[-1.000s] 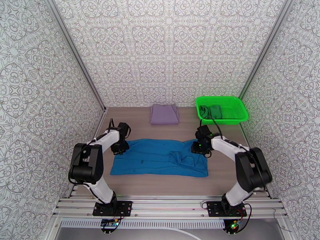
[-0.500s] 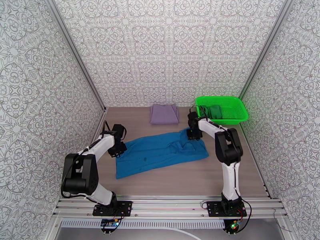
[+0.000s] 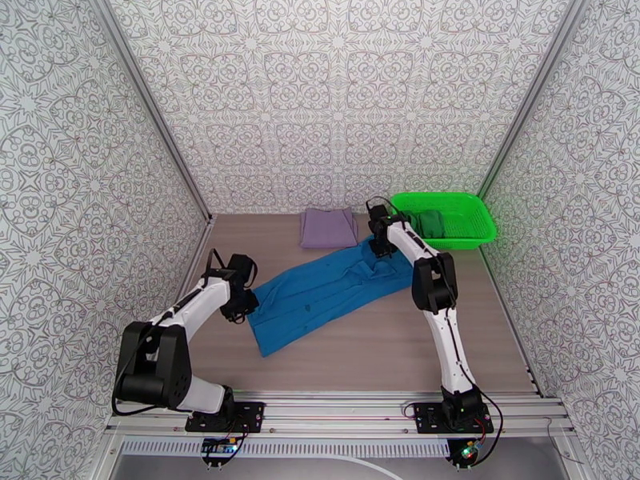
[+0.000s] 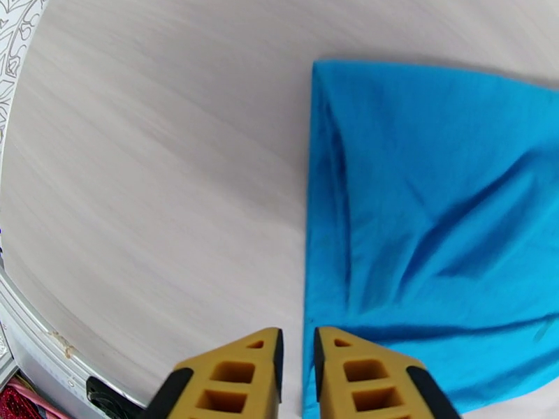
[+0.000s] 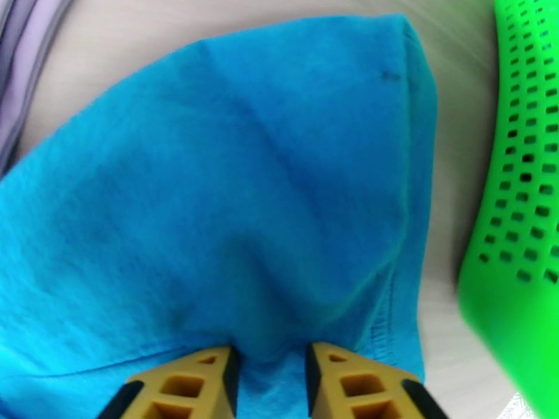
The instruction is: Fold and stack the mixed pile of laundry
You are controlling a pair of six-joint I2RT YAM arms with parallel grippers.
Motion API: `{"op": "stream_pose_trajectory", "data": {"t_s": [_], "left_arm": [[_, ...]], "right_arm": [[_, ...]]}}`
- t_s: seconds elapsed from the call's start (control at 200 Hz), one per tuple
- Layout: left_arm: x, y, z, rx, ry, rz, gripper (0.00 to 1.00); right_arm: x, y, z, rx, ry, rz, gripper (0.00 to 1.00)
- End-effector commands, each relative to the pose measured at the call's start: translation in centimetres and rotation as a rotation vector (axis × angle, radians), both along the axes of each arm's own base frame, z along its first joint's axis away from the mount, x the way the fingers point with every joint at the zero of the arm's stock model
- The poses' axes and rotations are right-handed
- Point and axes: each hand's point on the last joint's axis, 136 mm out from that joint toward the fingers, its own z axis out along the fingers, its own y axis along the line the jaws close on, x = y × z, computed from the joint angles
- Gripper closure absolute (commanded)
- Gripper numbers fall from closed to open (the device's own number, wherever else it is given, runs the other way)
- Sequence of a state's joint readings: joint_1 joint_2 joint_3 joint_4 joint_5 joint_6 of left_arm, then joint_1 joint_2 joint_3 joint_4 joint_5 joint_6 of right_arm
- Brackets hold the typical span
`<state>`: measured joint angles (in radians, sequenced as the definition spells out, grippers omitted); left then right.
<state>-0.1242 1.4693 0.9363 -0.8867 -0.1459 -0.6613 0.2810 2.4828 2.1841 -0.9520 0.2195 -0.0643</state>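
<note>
Diagonally the blue shirt (image 3: 328, 294) spans left end effector (image 4: 297, 338) to right end effector (image 5: 270, 354) — only the right one pinching it.

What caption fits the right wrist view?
Right gripper pinching a bunched fold of the blue shirt beside the green basket.

I count three garments: one blue shirt (image 3: 328, 294), one lavender garment (image 3: 328, 228) behind the shirt, and one dark green garment (image 3: 430, 223) to the shirt's far right. There is one green basket (image 3: 474, 234), and I have two grippers: left gripper (image 4: 298, 375) and right gripper (image 5: 271, 378).
</note>
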Motion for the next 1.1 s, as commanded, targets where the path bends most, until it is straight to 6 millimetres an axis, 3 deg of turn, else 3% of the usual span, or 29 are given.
{"op": "stream_pose_trajectory", "data": {"t_s": [0.0,0.065,0.155,0.395,0.575,0.655,0.74,0.91,1.095], "left_arm": [[-0.8,-0.1,0.3,-0.01,-0.001,0.023,0.77],[-0.2,0.1,0.6,-0.008,-0.007,0.021,0.77],[1.0,0.4,1.0,-0.002,-0.019,0.013,0.76],[5.0,1.9,1.0,0.007,-0.045,0.017,0.77],[6.2,3.0,0.2,-0.009,-0.037,0.037,0.78],[6.3,3.9,-0.3,-0.012,-0.018,0.054,0.77],[6.3,4.6,-0.8,-0.03,-0.01,0.068,0.66],[6.7,5.0,-1.2,-0.083,-0.017,0.079,0.4],[7.8,3.8,-2.0,-0.164,-0.021,0.051,0.32]], "right_arm": [[-1.9,0.7,4.0,0.077,-0.06,0.041,0.6],[-3.1,1.5,6.6,0.143,-0.115,0.041,0.56],[-4.7,2.7,8.2,0.23,-0.119,0.044,0.55],[-4.9,6.8,5.3,0.322,-0.02,0.09,0.65],[-6.1,8.3,3.9,0.325,0.035,0.092,0.67],[-8.3,8.7,3.6,0.322,0.061,0.093,0.68],[-11.5,9.7,3.5,0.332,0.075,0.113,0.68],[-18.1,12.4,6.7,0.314,0.013,0.189,0.62],[-24.5,17.2,8.6,0.324,-0.003,0.291,0.57]]}}
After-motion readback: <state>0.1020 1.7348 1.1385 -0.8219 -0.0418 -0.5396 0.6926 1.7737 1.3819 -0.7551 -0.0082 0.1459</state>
